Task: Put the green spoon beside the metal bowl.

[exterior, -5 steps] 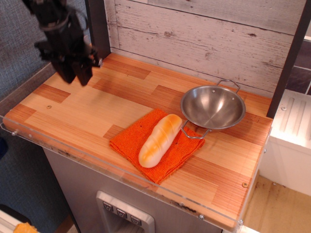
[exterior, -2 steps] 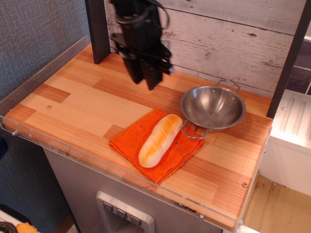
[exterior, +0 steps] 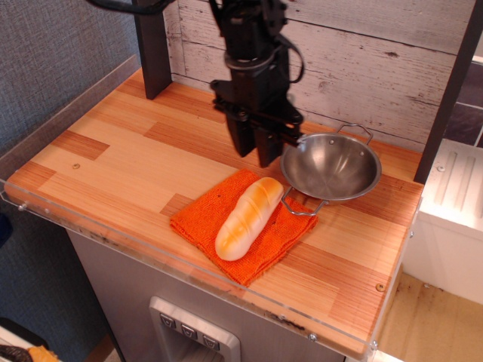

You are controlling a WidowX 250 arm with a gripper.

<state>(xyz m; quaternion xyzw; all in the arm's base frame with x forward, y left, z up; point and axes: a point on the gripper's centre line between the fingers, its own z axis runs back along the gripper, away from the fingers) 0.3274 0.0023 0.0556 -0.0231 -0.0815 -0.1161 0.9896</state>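
Observation:
The metal bowl (exterior: 330,166) stands empty at the right of the wooden counter, its near wire handle resting on the orange cloth (exterior: 205,219). My black gripper (exterior: 256,151) hangs just left of the bowl's rim, above the counter and the cloth's far corner. Its two dark fingers (exterior: 243,136) point down and stand close together. The green spoon does not show anywhere; I cannot see anything between the fingers.
A bread roll (exterior: 249,216) lies diagonally on the orange cloth in front of the gripper. A dark post (exterior: 153,47) stands at the back left, another post (exterior: 447,98) at the right. A white plank wall (exterior: 362,53) runs behind. A clear plastic lip (exterior: 113,240) edges the counter front.
My gripper has swung from the far left of the counter, across the back, to a spot right beside the bowl, and has come lower. The bowl, roll and cloth have not moved.

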